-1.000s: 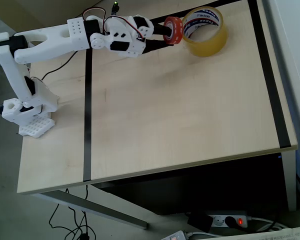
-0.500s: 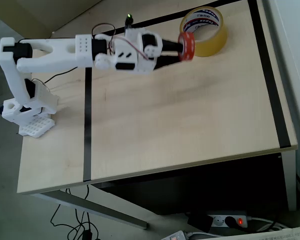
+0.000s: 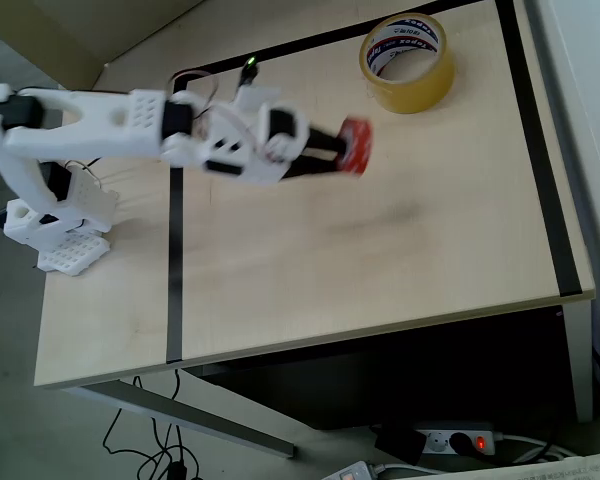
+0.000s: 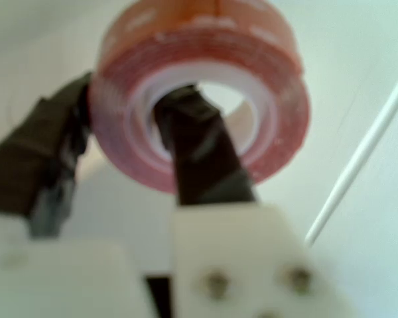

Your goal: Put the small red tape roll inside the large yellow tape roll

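The small red tape roll (image 3: pixel 356 146) hangs above the table's middle-back, held at the tip of my white arm's gripper (image 3: pixel 345 148). In the wrist view the red roll (image 4: pixel 199 79) is close and blurred, with one dark finger (image 4: pixel 199 152) through its white core and the other finger (image 4: pixel 40 165) outside its wall, so the gripper (image 4: pixel 123 136) is shut on it. The large yellow tape roll (image 3: pixel 408 62) lies flat at the table's back right, up and to the right of the red roll and apart from it.
Black tape lines run on the wooden table (image 3: pixel 380 260), one down the left (image 3: pixel 173 260), one down the right (image 3: pixel 540 170). The arm's base (image 3: pixel 55 225) stands at the left edge. A power strip (image 3: pixel 450 440) lies on the floor below the front edge.
My arm has swung the red roll away from the yellow roll, down and a little left in the overhead view, over the last second. The grip on it has held.
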